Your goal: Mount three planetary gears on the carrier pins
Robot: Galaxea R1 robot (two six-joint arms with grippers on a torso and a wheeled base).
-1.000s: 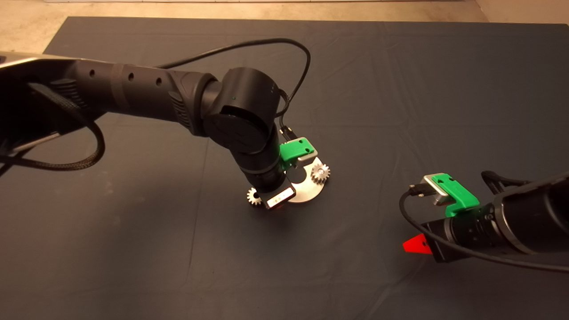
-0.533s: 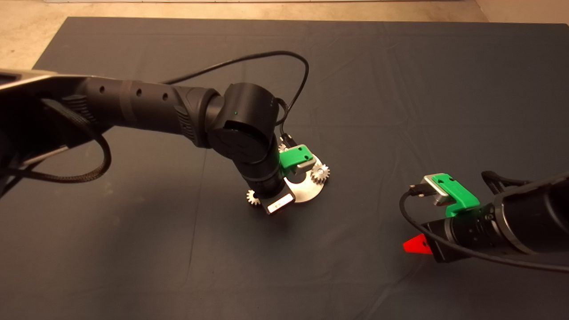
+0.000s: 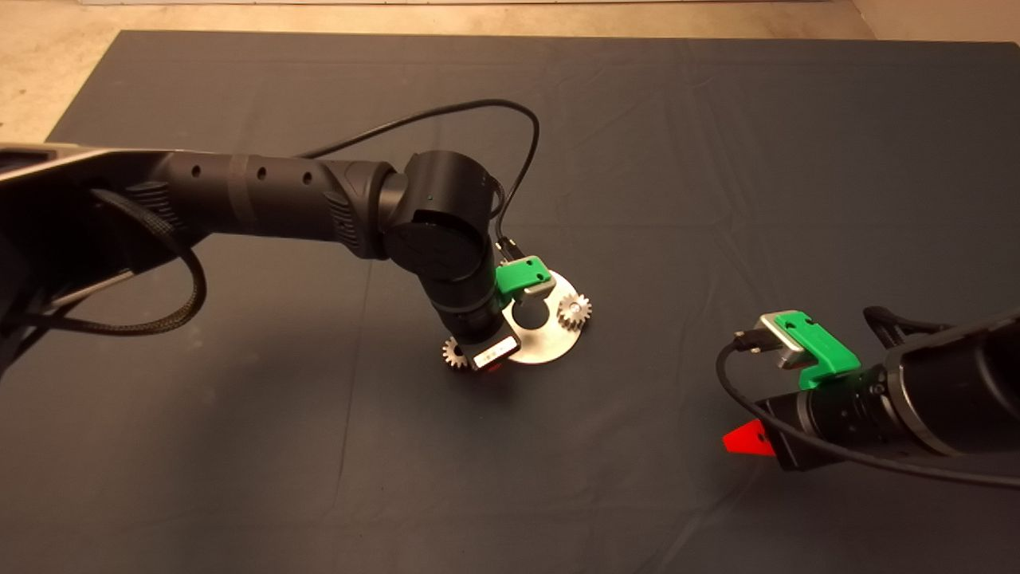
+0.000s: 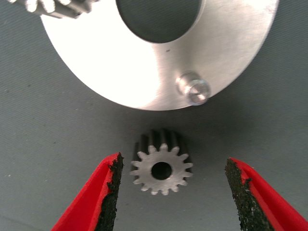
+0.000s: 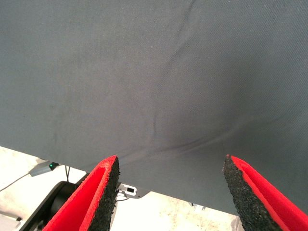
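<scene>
The shiny carrier disc (image 3: 550,343) lies mid-mat. One planetary gear (image 3: 574,309) sits on a pin at its right rim. A loose gear (image 3: 455,351) lies flat on the mat just left of the disc. My left gripper (image 3: 480,360) hangs over it. In the left wrist view the gripper (image 4: 172,164) is open, with a finger on each side of the loose gear (image 4: 162,169) and not touching it. The disc (image 4: 144,72) shows a bare pin (image 4: 193,89) close to that gear, and another gear (image 4: 48,6) at its rim. My right gripper (image 3: 745,440) is open and idle at the front right.
The left arm (image 3: 319,199) and its cable (image 3: 446,115) reach in over the mat's left half and hide part of the disc. In the right wrist view the right gripper (image 5: 171,163) faces bare dark mat (image 5: 154,72) and the floor past its edge.
The left arm has shifted a little left and lower toward the loose gear, so more of the disc shows. The gears, the disc and the right arm have not moved.
</scene>
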